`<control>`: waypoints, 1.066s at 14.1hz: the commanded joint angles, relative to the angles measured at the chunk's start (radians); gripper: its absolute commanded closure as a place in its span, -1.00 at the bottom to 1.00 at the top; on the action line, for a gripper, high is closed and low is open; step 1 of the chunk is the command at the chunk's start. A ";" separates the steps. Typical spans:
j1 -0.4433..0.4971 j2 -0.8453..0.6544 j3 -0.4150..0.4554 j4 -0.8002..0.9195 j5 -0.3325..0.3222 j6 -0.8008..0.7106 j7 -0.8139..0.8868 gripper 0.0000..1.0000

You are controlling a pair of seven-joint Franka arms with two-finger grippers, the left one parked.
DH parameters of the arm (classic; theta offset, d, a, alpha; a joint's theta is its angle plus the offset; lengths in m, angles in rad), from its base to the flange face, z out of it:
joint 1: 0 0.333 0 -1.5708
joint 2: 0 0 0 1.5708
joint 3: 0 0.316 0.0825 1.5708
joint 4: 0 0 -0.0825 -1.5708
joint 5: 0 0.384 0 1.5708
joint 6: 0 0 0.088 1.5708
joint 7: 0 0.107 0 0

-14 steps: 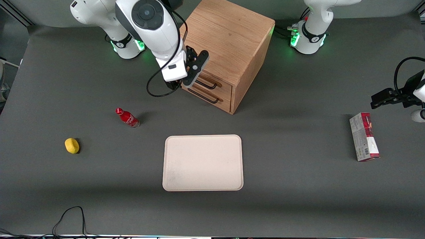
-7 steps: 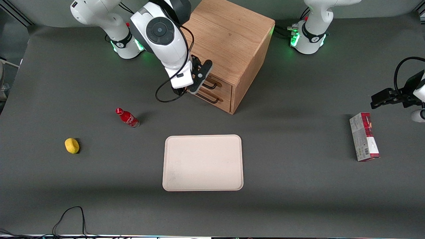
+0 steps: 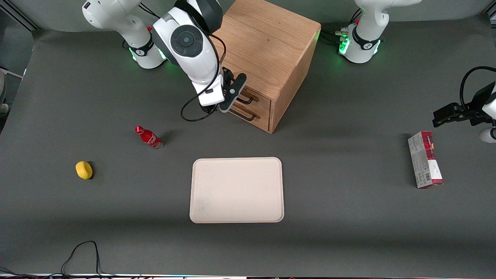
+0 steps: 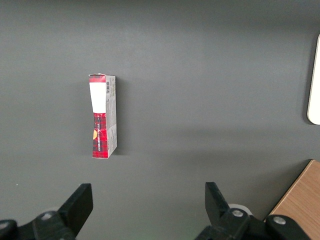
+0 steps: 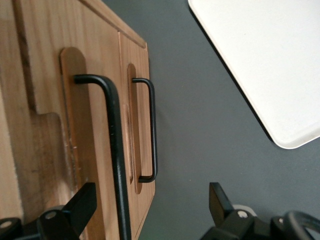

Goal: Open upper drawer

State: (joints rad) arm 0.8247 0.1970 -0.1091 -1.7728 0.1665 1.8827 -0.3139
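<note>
The oak cabinet (image 3: pixel 267 46) stands at the back middle of the table. Its upper drawer (image 3: pixel 259 101) is closed; its black handle (image 3: pixel 245 100) lies above the lower drawer's twin handle (image 3: pixel 243 115). My right gripper (image 3: pixel 233 92) is open, right in front of the upper drawer. In the right wrist view the upper handle (image 5: pixel 114 145) runs between the two fingers (image 5: pixel 82 202), close to one of them, and nothing is gripped. The gripper's midpoint (image 5: pixel 150 200) lies just off the bar. The lower handle (image 5: pixel 152 130) shows beside it.
A cream tray (image 3: pixel 236 190) lies nearer the front camera than the cabinet; it also shows in the right wrist view (image 5: pixel 260 60). A red bottle (image 3: pixel 148 137) and a yellow lemon (image 3: pixel 84 170) lie toward the working arm's end. A red-and-white box (image 3: pixel 425 159) lies toward the parked arm's end.
The gripper has come down and in toward the upper drawer's handle over the last second. In the last half second it shifted only slightly. The drawer has not moved.
</note>
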 commanded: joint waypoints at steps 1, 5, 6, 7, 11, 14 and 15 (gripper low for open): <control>-0.002 0.009 -0.009 -0.010 0.011 0.029 -0.027 -1.00; 0.005 0.039 -0.014 -0.010 0.011 0.059 -0.033 -1.00; 0.007 0.042 -0.014 -0.010 0.011 0.061 -0.033 -1.00; 0.007 0.051 -0.014 -0.010 0.011 0.062 -0.033 -1.00; 0.005 0.056 -0.014 -0.010 0.011 0.070 -0.034 -1.00; 0.007 0.029 -0.012 -0.010 0.013 0.056 -0.034 -1.00; 0.007 0.030 -0.012 -0.010 0.015 0.058 -0.042 -1.00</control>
State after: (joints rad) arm 0.8238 0.2239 -0.1173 -1.7809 0.1665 1.9217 -0.3287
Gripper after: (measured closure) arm 0.000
